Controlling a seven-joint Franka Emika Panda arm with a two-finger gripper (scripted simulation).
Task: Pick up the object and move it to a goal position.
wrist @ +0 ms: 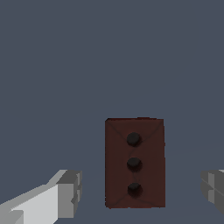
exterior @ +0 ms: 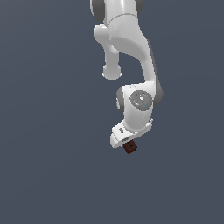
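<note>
Hanging from the top of the exterior view, the white arm (exterior: 131,52) bends down over a plain dark grey-blue surface (exterior: 48,131) and ends in the tool (exterior: 124,141); just beneath the tool's white body sits the object (exterior: 130,147), a small dark red-brown block, far narrower than the arm's wrist above it; whether the block touches the tool or the surface cannot be told from this view.

In the wrist view the object (wrist: 134,162) shows as an upright rectangle of dark red-brown, its facing side marked by faint diagonal creases and by three small dark holes set in a line down its middle; it lies between the two grey fingertips (wrist: 70,193), nearer neither by much, though a little closer to the one with the white finger body behind it; the other fingertip shows only at the picture's edge, well apart from the block.

The tool (wrist: 144,190) stands wide, its jaws spread to either side of the object with clear grey-blue surface showing between each fingertip and the block; neither pad touches it; the object is therefore ungripped, sitting within the span of the spread fingers, directly under the tool.
</note>
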